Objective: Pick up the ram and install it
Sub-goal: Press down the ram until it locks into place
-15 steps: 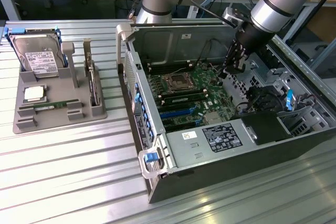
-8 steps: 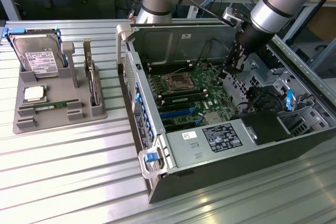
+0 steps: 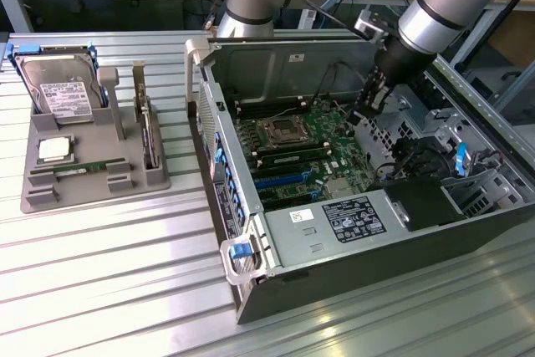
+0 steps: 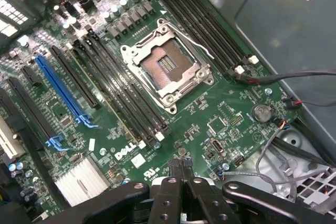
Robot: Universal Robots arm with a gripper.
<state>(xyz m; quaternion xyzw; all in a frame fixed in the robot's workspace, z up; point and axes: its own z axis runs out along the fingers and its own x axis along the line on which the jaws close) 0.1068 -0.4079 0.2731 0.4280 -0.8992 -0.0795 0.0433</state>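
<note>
The open computer case [image 3: 368, 156] lies directly under the gripper [image 3: 365, 113], whose fingers are pressed together on nothing above the motherboard [image 4: 220, 114]. The ram [image 3: 82, 168] lies well apart from it, in the grey holder tray [image 3: 92, 186].

There is one open grey metal computer case [image 3: 276, 64] and one green motherboard [image 4: 231, 103] with one empty silver processor socket [image 4: 167, 65]. One grey plastic parts holder [image 3: 42, 194] carries one silver hard drive [image 3: 57, 89], one square silver processor chip [image 3: 53, 150] and one thin green ram stick [image 3: 82, 168].
</note>
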